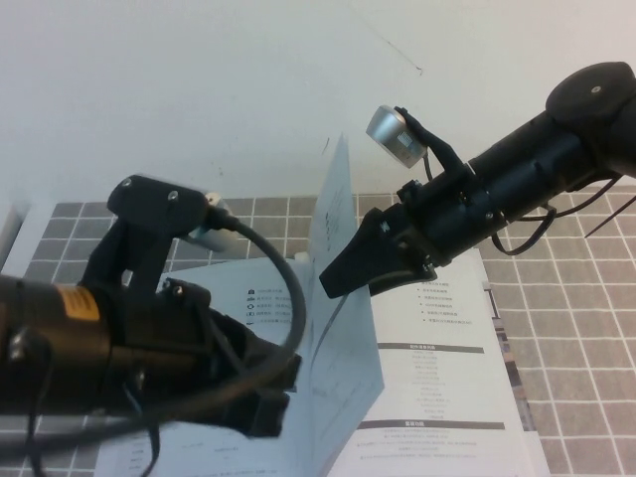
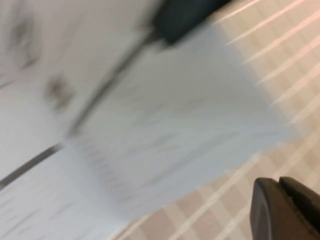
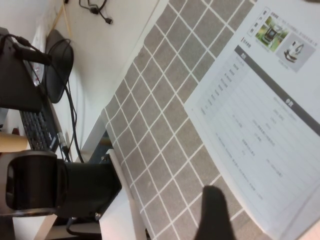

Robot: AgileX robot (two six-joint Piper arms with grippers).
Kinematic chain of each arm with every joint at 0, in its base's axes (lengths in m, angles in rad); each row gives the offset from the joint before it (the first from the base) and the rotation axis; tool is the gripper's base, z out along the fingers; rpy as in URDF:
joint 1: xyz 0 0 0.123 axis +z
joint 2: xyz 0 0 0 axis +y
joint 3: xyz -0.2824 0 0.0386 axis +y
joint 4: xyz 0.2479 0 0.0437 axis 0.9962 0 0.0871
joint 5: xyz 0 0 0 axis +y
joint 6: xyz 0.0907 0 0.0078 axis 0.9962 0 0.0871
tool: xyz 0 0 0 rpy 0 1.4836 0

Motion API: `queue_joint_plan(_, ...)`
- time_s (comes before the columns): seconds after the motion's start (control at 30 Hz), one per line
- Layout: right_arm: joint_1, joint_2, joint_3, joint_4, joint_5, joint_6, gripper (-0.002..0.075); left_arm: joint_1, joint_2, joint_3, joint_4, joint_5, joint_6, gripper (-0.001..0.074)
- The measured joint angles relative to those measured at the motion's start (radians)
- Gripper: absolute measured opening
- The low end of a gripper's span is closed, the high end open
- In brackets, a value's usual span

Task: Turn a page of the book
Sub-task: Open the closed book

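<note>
nearest the camera in the high view, the left tool (image 1: 260,390) is held high over the book's (image 1: 437,397) left half, its dark fingers closed together on nothing, as its wrist view shows at the lower corner (image 2: 287,207). just beyond it the page (image 1: 338,328) stands nearly upright along the spine, its top edge risen above the far rim of the book and its face leaning a little to the right. the right tool (image 1: 350,266) reaches in from the far right and its tip meets that sheet about halfway up; whether it pinches the paper or only props it cannot be told from here, though its fingers look spread wide and its own camera sees just one finger (image 3: 214,212) over the tiled mat (image 3: 165,120) and a printed sheet. so the turn looks about half done: the sheet is lifted but not yet past vertical toward the left. the next move likely calls for carrying the top edge leftward and down, and that path runs straight into the left arm, which covers much of the left half; it would need to draw back first. the book's right edge lies near the mat's right side with bare tiles beyond, so the right arm has room there. farther off, the white tabletop (image 1: 199,119) is open behind the book.
</note>
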Motion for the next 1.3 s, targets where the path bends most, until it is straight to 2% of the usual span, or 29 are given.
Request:
queue_joint_plan(0.13, 0.000, 0.000, 0.000, 0.002, 0.000, -0.002, 0.0449, -0.136, -0.070, 0.002, -0.082, -0.062, -0.002, -0.0004)
queue_joint_plan(0.27, 0.000, 0.000, 0.000, 0.022, 0.000, -0.004, 0.0449, -0.268, -0.057, 0.004, -0.059, -0.163, -0.002, -0.0004)
queue_joint_plan(0.43, 0.000, 0.000, 0.000, 0.035, 0.000, -0.004, 0.0449, -0.357, 0.034, 0.004, 0.001, -0.256, -0.004, -0.0004)
queue_joint_plan(0.8, 0.000, 0.000, 0.000, 0.041, -0.002, -0.004, 0.0449, -0.370, 0.249, -0.011, 0.129, -0.372, -0.050, -0.0004)
queue_joint_plan(1.3, 0.000, 0.000, 0.000, 0.043, -0.002, -0.006, 0.0449, -0.370, 0.276, -0.013, 0.272, -0.401, -0.170, -0.0004)
